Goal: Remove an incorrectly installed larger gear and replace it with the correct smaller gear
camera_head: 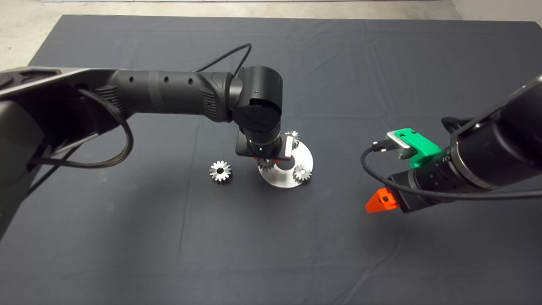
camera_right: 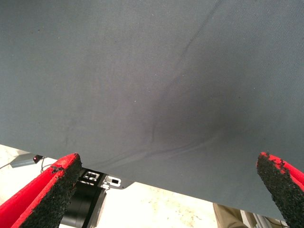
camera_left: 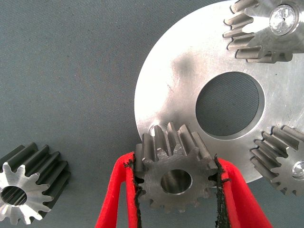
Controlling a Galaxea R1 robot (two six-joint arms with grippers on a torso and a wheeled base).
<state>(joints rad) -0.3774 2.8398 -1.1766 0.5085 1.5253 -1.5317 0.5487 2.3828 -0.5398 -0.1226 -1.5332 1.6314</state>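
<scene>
My left gripper (camera_left: 176, 186) is shut on the smaller gear (camera_left: 174, 179), its red fingers (camera_left: 127, 190) pressing the teeth on both sides. It holds the gear over the near-left edge of the round silvery plate (camera_left: 180, 76), beside a small post or hole (camera_left: 156, 128) in the plate. In the head view this gear (camera_head: 265, 164) peeks out under the left wrist. The larger gear (camera_head: 220, 172) lies loose on the mat left of the plate (camera_head: 283, 180), also seen in the left wrist view (camera_left: 26, 192). My right gripper (camera_head: 383, 202) hovers open over the mat to the right.
Two other small gears (camera_head: 302, 173) (camera_head: 292, 136) sit on the plate around its big centre hole (camera_left: 230, 103). The right wrist view shows bare mat and its edge, with floor beyond. Cables trail from both arms.
</scene>
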